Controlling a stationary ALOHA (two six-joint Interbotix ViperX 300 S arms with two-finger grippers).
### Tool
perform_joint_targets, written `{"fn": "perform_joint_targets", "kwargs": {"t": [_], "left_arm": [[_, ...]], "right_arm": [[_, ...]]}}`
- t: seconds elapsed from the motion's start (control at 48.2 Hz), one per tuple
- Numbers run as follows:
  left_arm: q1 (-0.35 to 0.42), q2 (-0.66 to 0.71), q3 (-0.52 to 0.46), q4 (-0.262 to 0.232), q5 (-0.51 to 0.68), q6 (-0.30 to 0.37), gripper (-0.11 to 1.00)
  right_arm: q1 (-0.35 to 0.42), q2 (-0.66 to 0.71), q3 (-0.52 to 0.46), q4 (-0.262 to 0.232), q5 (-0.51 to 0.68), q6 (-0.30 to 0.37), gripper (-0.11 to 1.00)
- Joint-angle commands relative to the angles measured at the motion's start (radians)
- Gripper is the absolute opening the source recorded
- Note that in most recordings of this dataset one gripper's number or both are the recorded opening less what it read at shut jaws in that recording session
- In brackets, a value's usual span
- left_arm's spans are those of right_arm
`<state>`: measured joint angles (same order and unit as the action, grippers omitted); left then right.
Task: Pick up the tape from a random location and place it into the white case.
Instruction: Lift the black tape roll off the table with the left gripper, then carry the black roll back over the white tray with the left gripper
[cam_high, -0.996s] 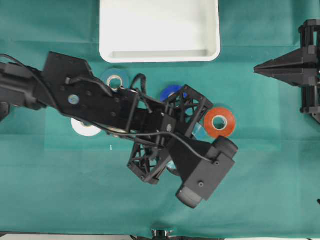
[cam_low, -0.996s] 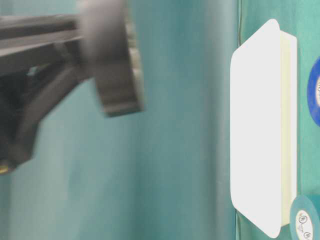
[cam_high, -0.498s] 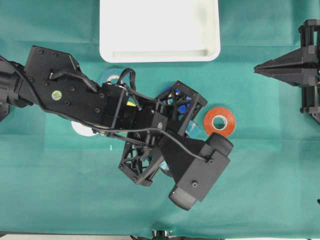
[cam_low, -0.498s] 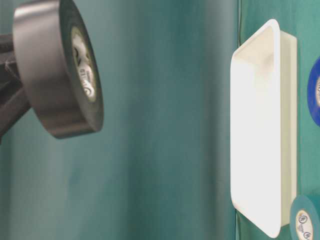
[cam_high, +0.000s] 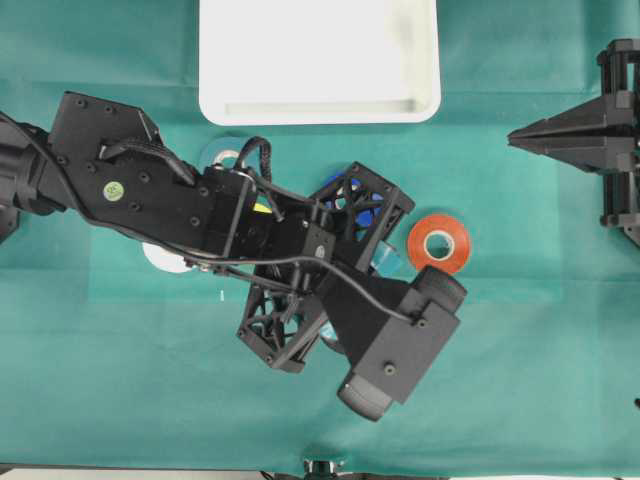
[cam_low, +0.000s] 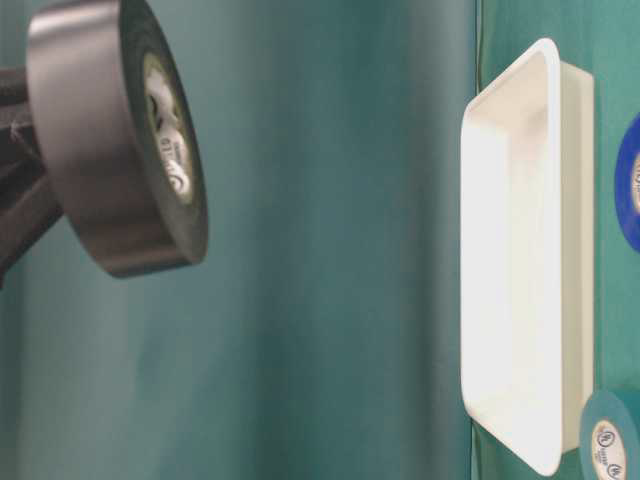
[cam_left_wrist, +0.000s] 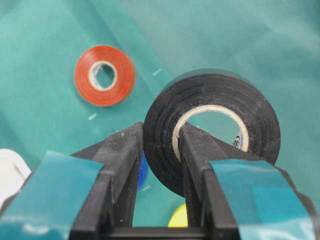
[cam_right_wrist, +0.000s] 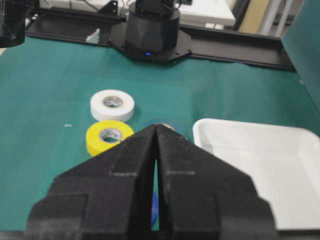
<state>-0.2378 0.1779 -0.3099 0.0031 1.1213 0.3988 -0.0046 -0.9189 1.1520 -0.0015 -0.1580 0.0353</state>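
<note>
The tape (cam_left_wrist: 162, 127), a black roll with a pale core, hangs in the air above the green cloth. My left gripper (cam_left_wrist: 160, 131) is shut on it, with one finger outside the roll's wall and the other inside the core. The table-level view shows the tape (cam_low: 100, 140) raised, well away from the white case (cam_low: 520, 260). From overhead the left arm (cam_high: 300, 250) hides the roll. The white case (cam_high: 320, 112) lies at the top centre. My right gripper (cam_high: 515, 137) stays shut at the right edge, holding nothing; in its own view the right gripper (cam_right_wrist: 156, 126) shows jaws closed together.
Below the case, other rolls lie on the cloth: a red roll (cam_high: 438, 243), a white roll (cam_right_wrist: 112, 105), a yellow roll (cam_right_wrist: 110, 136), a blue roll (cam_high: 345, 185) partly under the arm, and a dark teal roll (cam_high: 225, 152).
A second ago the left arm shifted a little to the left with the tape in its grip; since half a second ago it has held still. The right arm has not moved.
</note>
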Motion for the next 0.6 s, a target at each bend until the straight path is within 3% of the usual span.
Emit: {"fn": "perform_joint_targets", "kwargs": {"t": [0.0,0.581], "left_arm": [[-0.003,-0.048,-0.015,0.002,-0.006,-0.002,0.19],[0.035,-0.049,-0.012,0.002,-0.008,-0.002,0.19]], "right_arm": [[-0.002,0.003,-0.028,-0.002,-0.005,0.002,0.00],[-0.002,0.000,-0.029,0.000,-0.002,0.002,0.00]]}}
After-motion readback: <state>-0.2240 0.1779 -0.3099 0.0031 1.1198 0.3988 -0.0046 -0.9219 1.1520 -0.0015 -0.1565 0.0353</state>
